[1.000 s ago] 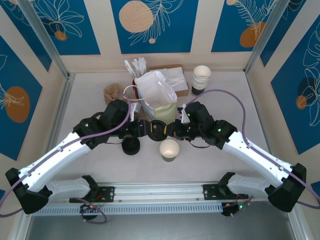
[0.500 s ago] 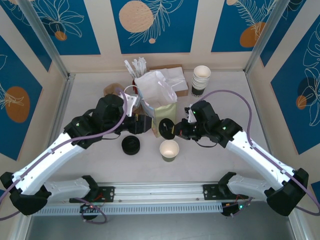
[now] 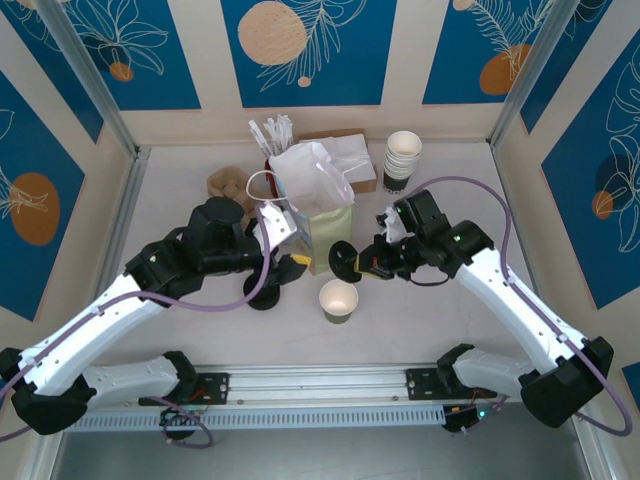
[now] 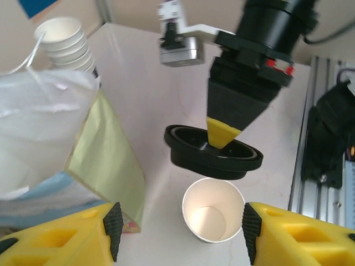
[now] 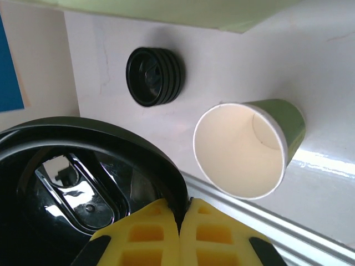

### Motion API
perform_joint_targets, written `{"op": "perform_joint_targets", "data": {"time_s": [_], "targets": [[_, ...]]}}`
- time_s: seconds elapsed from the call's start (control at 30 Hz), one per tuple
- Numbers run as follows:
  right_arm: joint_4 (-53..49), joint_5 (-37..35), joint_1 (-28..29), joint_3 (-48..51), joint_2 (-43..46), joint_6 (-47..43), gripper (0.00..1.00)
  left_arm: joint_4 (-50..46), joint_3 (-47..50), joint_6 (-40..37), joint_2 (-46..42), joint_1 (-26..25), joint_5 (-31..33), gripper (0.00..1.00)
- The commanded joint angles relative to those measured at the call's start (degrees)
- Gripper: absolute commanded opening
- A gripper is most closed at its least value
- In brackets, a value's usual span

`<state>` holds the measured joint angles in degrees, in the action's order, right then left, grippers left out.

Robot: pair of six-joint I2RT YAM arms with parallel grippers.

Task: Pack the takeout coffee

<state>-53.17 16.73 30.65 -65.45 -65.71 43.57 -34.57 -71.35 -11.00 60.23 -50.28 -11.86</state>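
Note:
The takeout coffee (image 3: 338,299) is a small open paper cup, cream inside, standing lidless on the table in front of the bags. My right gripper (image 3: 360,266) is shut on the rim of a round black lid (image 3: 345,258), which hangs tilted just behind and above the cup. In the right wrist view the yellow fingers (image 5: 158,233) pinch the lid (image 5: 83,166), with the cup (image 5: 244,149) below to the right. My left gripper (image 4: 178,238) is open, its pads well above the cup (image 4: 213,216), not touching it. The lid (image 4: 213,152) hangs over the cup's far rim.
A pile of black lids (image 3: 262,291) lies left of the cup. A pale green bag (image 3: 332,236) and a white plastic bag (image 3: 312,180) stand behind. A stack of white cups (image 3: 402,158) is at the back right, beside a brown box (image 3: 352,160).
The left gripper has opened off the lid and risen a little. The right gripper has kept the lid and drawn it slightly right, near the cup.

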Motion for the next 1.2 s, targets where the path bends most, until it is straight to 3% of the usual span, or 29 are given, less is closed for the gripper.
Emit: {"op": "perform_joint_targets", "data": {"time_s": [0.0,0.27,0.53,0.97,1.17], "targets": [[-7.93,6.32,-0.41,-2.87,-1.7,-6.16,0.0,2.29,0.61,-13.2,-0.82,-0.66,-4.07,0.65],[-11.0,11.83,-0.6,-4.08,-4.6,-10.37,0.0,-2.45,-1.29,-25.43,4.08,-1.49,-9.23,0.69],[-12.36,12.99,-0.6,-4.76,-6.23,-12.34,0.0,-6.72,-5.78,-29.52,10.77,-2.45,-11.81,0.49],[-12.88,14.76,-0.6,-5.06,-7.41,-13.73,0.0,-9.1,-7.66,-33.95,14.36,-3.31,-15.73,0.45],[-13.17,15.78,-0.68,-5.65,-8.1,-14.3,0.0,-10.75,-8.58,-34.18,15.81,-3.95,-16.34,0.37]]}}
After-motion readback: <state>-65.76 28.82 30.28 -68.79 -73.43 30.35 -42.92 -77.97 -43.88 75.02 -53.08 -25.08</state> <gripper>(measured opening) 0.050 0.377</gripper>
